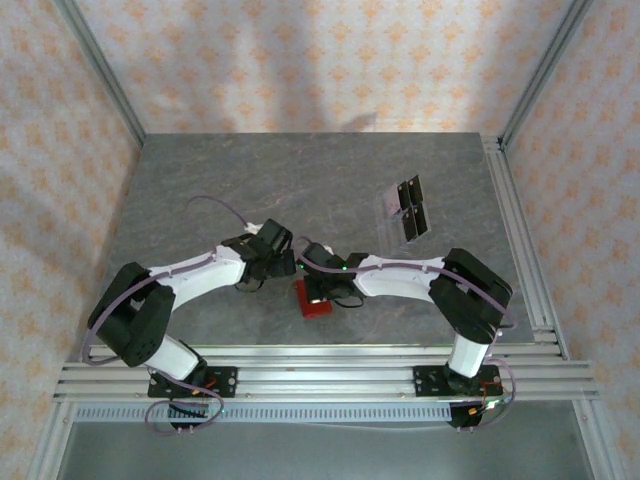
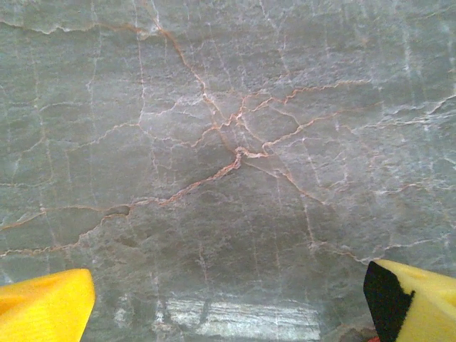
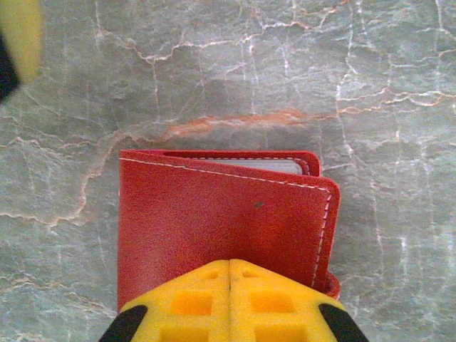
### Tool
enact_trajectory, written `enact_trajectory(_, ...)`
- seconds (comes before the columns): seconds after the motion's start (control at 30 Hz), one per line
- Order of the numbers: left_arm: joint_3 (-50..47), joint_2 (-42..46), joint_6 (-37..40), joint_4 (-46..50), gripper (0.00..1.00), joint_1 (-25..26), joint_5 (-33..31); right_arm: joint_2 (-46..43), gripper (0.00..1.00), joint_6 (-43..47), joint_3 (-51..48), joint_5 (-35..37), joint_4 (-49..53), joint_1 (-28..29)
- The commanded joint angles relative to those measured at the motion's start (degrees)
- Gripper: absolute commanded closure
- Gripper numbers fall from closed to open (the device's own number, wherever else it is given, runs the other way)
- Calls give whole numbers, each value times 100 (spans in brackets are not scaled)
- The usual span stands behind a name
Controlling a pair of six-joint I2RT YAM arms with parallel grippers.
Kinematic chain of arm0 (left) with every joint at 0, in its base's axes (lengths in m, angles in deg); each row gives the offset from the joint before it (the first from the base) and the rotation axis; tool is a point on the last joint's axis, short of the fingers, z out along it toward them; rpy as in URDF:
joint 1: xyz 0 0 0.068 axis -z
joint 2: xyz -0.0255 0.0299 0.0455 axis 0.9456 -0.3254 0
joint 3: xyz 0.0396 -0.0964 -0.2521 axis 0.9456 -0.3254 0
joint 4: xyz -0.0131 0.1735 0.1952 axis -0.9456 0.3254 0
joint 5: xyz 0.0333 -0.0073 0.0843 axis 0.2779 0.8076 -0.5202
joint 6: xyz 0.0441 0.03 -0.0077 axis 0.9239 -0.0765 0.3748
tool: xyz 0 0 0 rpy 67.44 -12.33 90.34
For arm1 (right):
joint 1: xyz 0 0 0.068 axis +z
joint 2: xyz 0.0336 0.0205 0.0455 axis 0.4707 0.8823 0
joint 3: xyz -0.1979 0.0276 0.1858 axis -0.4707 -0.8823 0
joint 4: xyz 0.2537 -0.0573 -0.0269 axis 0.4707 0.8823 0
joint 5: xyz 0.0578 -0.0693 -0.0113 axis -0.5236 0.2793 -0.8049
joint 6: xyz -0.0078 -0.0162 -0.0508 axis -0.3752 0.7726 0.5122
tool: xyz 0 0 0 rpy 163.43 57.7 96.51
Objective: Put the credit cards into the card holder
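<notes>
The card holder (image 3: 214,214) is a red folded wallet lying flat on the grey marble table, with a pale lining edge showing along its far side. My right gripper (image 3: 229,274) is shut, its yellow fingertips pressed together over the wallet's near edge with nothing between them. From above, the card holder (image 1: 312,300) sits at the near middle, under the right gripper (image 1: 322,283). The credit cards (image 1: 405,210) lie together at the far right, pale with black parts. My left gripper (image 2: 229,285) stands wide open over bare table; in the top view the left gripper (image 1: 265,250) hangs just left of the wallet.
Aluminium rails (image 1: 320,375) run along the near edge where both arm bases are bolted. More rails (image 1: 520,240) border the table's right side. Patterned walls close in the back and sides. A blurred yellow finger (image 3: 18,39) of the left gripper shows at the upper left of the right wrist view.
</notes>
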Motion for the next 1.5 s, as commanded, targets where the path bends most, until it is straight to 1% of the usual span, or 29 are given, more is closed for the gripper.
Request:
enact_trajectory(0.0, -76, 268, 87, 286, 2, 9, 26, 4, 100, 67, -31, -4, 876, -19)
enact_trajectory(0.23, -351, 489, -36, 303, 1, 237, 36, -220, 100, -13, 96, 85, 809, -170)
enact_trajectory(0.47, -441, 434, -146, 173, 2, 350, 58, -32, 100, 16, 422, 25, 603, -506)
enact_trajectory(0.67, -376, 313, -129, 60, 2, 504, 121, 66, 100, 34, 625, -94, 584, -608)
enact_trajectory(1.03, -541, 229, -284, -209, 2, 902, 166, -445, 100, 46, 10, -396, 532, -635)
enact_trajectory(1.47, -427, -401, -305, -468, 1, 1084, 183, -678, 100, 142, -377, -734, 225, -635)
